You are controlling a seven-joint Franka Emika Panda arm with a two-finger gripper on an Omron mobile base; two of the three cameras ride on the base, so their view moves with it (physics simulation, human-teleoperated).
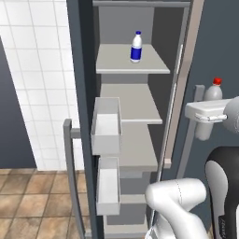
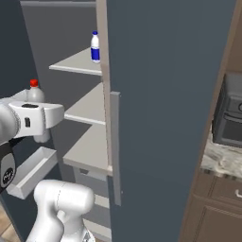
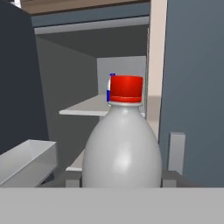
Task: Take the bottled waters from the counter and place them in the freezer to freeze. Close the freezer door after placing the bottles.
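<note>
Clamped upright between the jaws (image 3: 121, 186), the red-capped bottle (image 3: 122, 144) is carried cap up, its long axis vertical, just outside the open freezer (image 1: 88, 70). Pale shelves (image 1: 132, 103) lie ahead of it and further in; on the upper one the blue-capped bottle (image 1: 136, 47) already stands. White bins (image 1: 106, 125) are hung on the left. On the right, the closed neighbouring fridge door (image 2: 165, 94) with its bar handle (image 2: 116, 146) stands close beside the route and could be brushed.

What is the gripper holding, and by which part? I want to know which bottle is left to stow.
The gripper is shut on the red-capped bottle, gripping the middle of its body, cap upward, in front of the open freezer.
</note>
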